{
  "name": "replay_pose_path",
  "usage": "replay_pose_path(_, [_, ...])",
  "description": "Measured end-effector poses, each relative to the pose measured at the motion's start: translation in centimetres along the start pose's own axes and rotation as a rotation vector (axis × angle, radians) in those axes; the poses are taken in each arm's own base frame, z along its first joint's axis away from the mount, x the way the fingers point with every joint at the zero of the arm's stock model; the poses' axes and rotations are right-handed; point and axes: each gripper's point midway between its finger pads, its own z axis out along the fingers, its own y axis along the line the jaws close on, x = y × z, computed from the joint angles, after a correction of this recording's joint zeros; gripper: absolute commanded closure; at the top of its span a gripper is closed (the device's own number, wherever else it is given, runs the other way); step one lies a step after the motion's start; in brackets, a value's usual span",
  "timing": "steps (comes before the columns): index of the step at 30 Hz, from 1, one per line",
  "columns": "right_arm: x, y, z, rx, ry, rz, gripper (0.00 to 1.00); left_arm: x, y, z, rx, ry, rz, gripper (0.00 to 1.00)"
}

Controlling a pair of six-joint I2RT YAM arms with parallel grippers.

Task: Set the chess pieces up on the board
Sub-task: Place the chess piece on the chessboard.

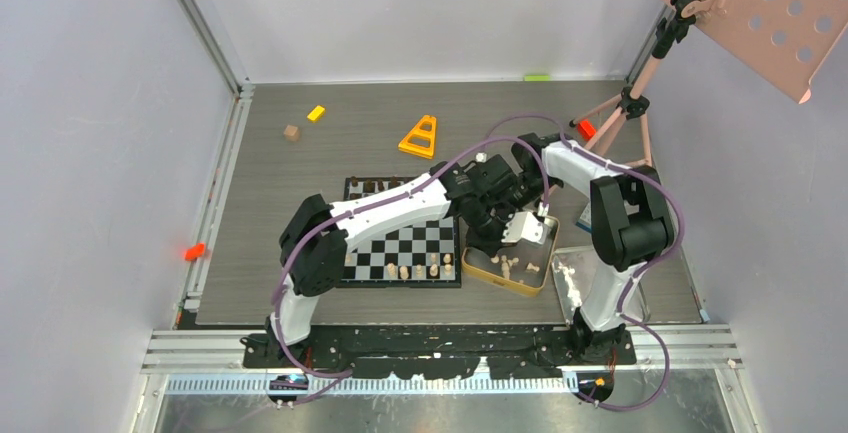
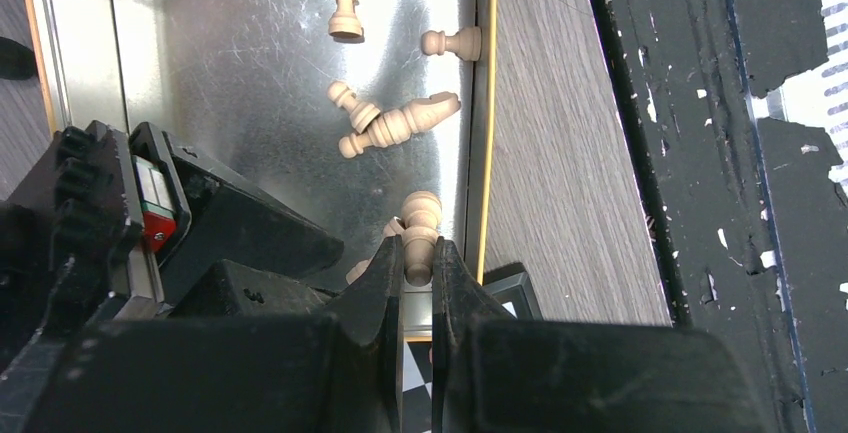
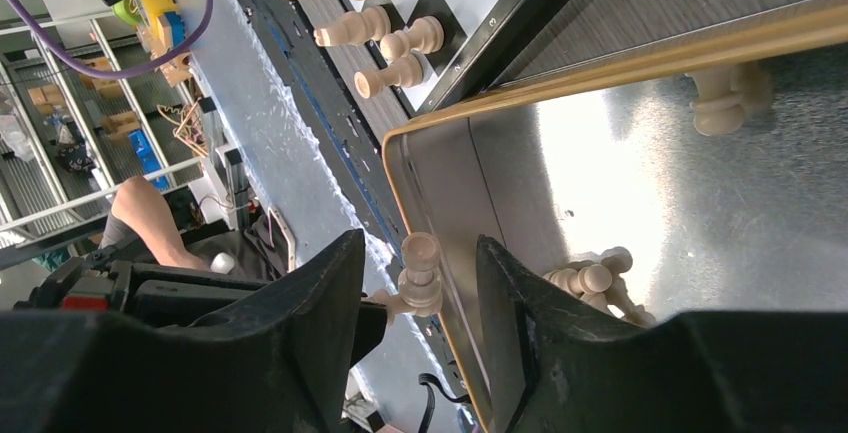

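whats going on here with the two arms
Both arms meet above the gold-rimmed shiny metal tin beside the black-and-white checkered board. The left gripper has its jaws shut on a pale tan wooden chess piece above the tin. The right gripper has its jaws open around the same piece. A few pale pieces stand along the board's near edge.
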Motion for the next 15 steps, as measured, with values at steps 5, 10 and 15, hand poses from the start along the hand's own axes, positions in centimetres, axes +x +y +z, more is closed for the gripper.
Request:
replay_pose_path(5, [0.17, -0.22, 0.43, 0.008, 0.019, 0.005, 0.52, -0.03, 0.09, 0.03, -0.003, -0.001, 0.002, 1.0])
replay_pose_path(10, [0.37, -0.24, 0.88, 0.014, 0.039, 0.0, 0.63, 0.11, 0.18, 0.25, -0.003, 0.002, 0.001, 1.0])
replay_pose_path(15, [0.48, -0.36, 0.97, 0.024, 0.046, -0.002, 0.75, 0.33, 0.29, 0.38, -0.006, 0.011, -0.002, 1.0])
